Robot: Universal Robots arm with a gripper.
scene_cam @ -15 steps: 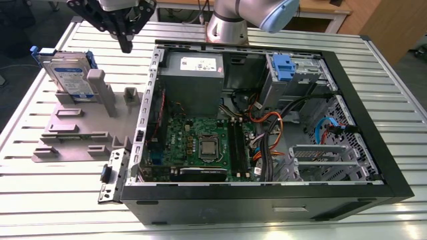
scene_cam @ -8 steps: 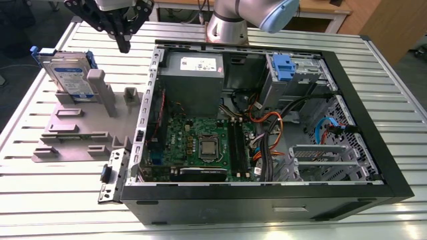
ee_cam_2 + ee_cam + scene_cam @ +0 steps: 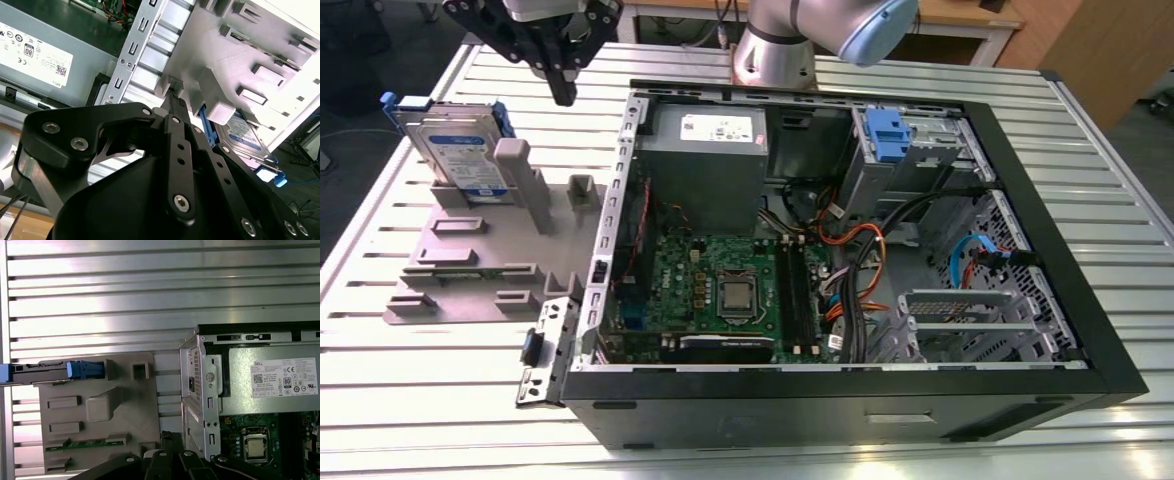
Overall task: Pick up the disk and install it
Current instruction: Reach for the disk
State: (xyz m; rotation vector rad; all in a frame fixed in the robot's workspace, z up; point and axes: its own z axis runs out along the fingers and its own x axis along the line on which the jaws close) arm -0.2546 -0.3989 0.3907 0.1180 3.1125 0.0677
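Observation:
The disk (image 3: pixel 458 150), a silver drive with a white-and-blue label and blue rails, stands on edge in the grey slotted stand (image 3: pixel 474 255) at the exterior view's left. In the first wrist view the disk (image 3: pixel 45 371) appears edge-on along the stand (image 3: pixel 100 420). In the second wrist view the disk (image 3: pixel 242 137) sits behind the stand's post. My gripper (image 3: pixel 563 92) hangs above the table between the stand and the computer case, to the exterior view's right of the disk and clear of it. Its fingers (image 3: pixel 175 102) are pressed together, shut on nothing.
An open black computer case (image 3: pixel 1047 200) lies to the exterior view's right, showing the motherboard (image 3: pixel 720 285), power supply (image 3: pixel 707 140) and a drive bay with a blue clip (image 3: pixel 887 135). Its metal rear edge (image 3: pixel 624 180) is close beside my gripper. The slatted metal table (image 3: pixel 400 400) lies around everything.

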